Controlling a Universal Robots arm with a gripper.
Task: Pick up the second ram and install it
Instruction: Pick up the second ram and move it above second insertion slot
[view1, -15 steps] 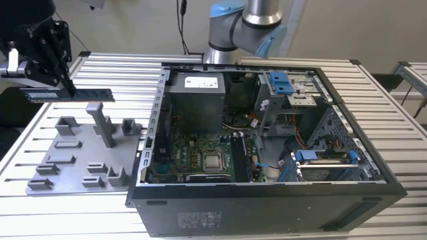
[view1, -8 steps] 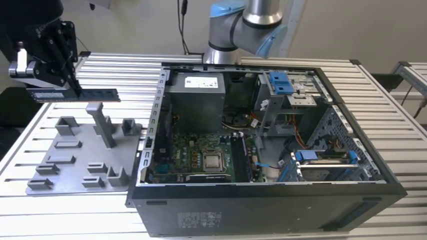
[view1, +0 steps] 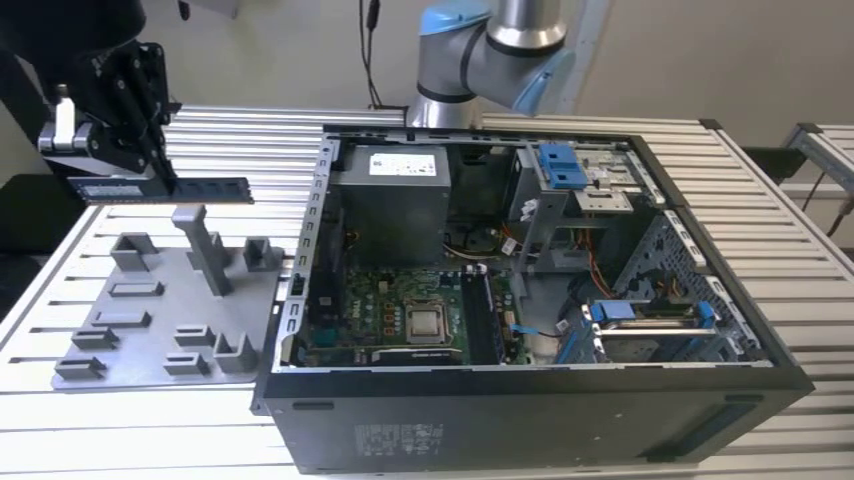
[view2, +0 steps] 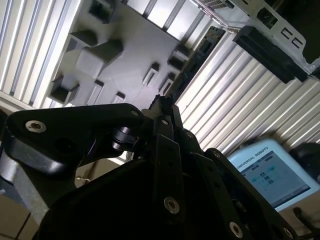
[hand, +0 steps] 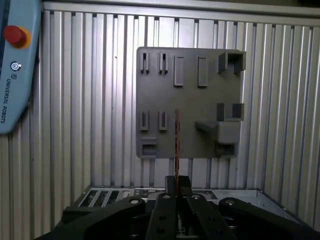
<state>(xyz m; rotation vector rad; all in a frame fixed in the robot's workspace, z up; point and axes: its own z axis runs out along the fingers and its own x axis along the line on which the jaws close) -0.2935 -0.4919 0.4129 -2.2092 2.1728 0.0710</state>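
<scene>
Already up off the grey tray (view1: 147, 345), so the pick-up half looks done. Pinching the second ram (view1: 207, 190) in the gripper (view1: 150, 180), jaws closed on the stick near its middle, with one end poking out level toward the open computer case (view1: 534, 430). Hanging above the tray's far end, over the tall upright posts and apart from them as far as can be told. Tray itself near the edge of the slatted table (view1: 787, 300) on the exterior view's left, just beside the case wall.

In the first wrist view, seen edge-on as a thin line coming out from between the fingertips (hand: 171, 186), with the tray flat on the table beyond. Teach pendant (hand: 15, 65) lying near a table edge, well apart from the tray.

Install half judged not done: stick well apart from the motherboard (view1: 387, 320), outside the case entirely, nowhere near a slot. Cannot tell whether any memory slot is already filled; too small. Left to do, judging by the task: carry across into the case, line up over a slot, seat. Roughly the midpoint, with the fiddly part not yet started.
</scene>
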